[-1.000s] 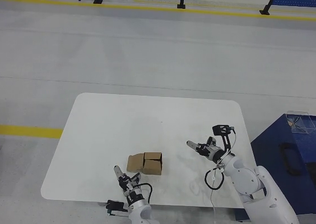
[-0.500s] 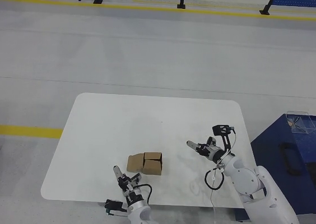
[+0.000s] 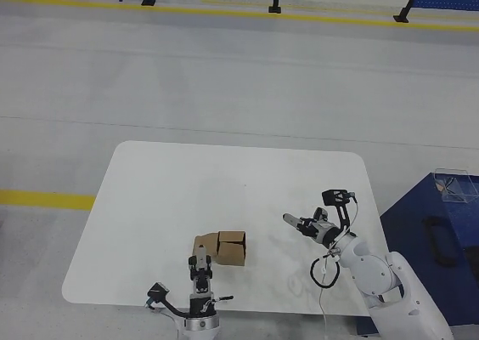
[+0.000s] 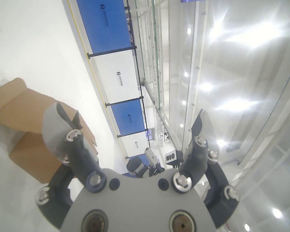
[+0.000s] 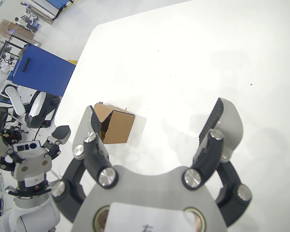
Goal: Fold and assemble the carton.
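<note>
White surface [image 3: 180, 178] carried one brown cardboard carton [image 3: 222, 247], lying flat-sided with its flaps loose at one end. Over the last second the left end effector [image 3: 199, 257] swung round and rose near the carton's corner. Its fingers were spread wide with nothing held, both well above the cardboard and not touching it. Right end effector [image 3: 297, 223] unchanged: well apart from the carton, wide open, empty. Judgement: folding not yet begun, first contact not imminent.
</note>
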You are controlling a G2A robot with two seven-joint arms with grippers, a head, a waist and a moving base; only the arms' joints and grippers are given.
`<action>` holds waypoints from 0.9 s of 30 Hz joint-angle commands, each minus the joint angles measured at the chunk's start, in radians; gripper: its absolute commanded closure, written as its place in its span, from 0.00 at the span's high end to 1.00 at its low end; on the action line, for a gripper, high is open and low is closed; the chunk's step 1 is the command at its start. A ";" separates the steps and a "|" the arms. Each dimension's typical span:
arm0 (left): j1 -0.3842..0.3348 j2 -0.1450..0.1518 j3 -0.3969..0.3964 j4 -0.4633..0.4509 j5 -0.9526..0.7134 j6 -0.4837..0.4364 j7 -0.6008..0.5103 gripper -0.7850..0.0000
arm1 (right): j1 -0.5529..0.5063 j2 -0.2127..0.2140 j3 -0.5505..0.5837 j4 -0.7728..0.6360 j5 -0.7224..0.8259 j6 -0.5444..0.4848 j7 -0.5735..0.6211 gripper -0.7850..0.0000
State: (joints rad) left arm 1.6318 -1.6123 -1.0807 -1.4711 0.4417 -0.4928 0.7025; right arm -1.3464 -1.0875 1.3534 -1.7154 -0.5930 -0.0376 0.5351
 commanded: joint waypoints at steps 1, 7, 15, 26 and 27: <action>0.000 0.000 0.001 0.001 -0.007 -0.001 0.004 1.00 | 0.000 0.000 0.000 0.000 0.000 0.000 0.000 1.00; 0.000 0.000 0.001 0.001 -0.007 -0.001 0.004 1.00 | 0.000 0.000 0.000 0.000 0.000 0.000 0.000 1.00; 0.057 0.014 -0.008 -0.088 0.327 0.271 -0.019 1.00 | 0.000 0.000 0.000 0.000 0.000 0.000 0.000 1.00; -0.031 0.005 -0.031 -0.035 0.160 0.546 -0.297 1.00 | 0.000 0.000 0.000 0.000 0.000 0.000 0.000 1.00; -0.044 0.003 -0.033 -0.017 0.142 0.545 -0.301 1.00 | 0.000 0.000 0.000 0.000 0.000 0.000 0.000 1.00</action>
State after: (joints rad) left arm 1.6039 -1.6074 -1.1113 -1.5099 0.6025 0.0526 0.4041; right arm -1.3464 -1.0875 1.3534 -1.7154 -0.5930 -0.0376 0.5351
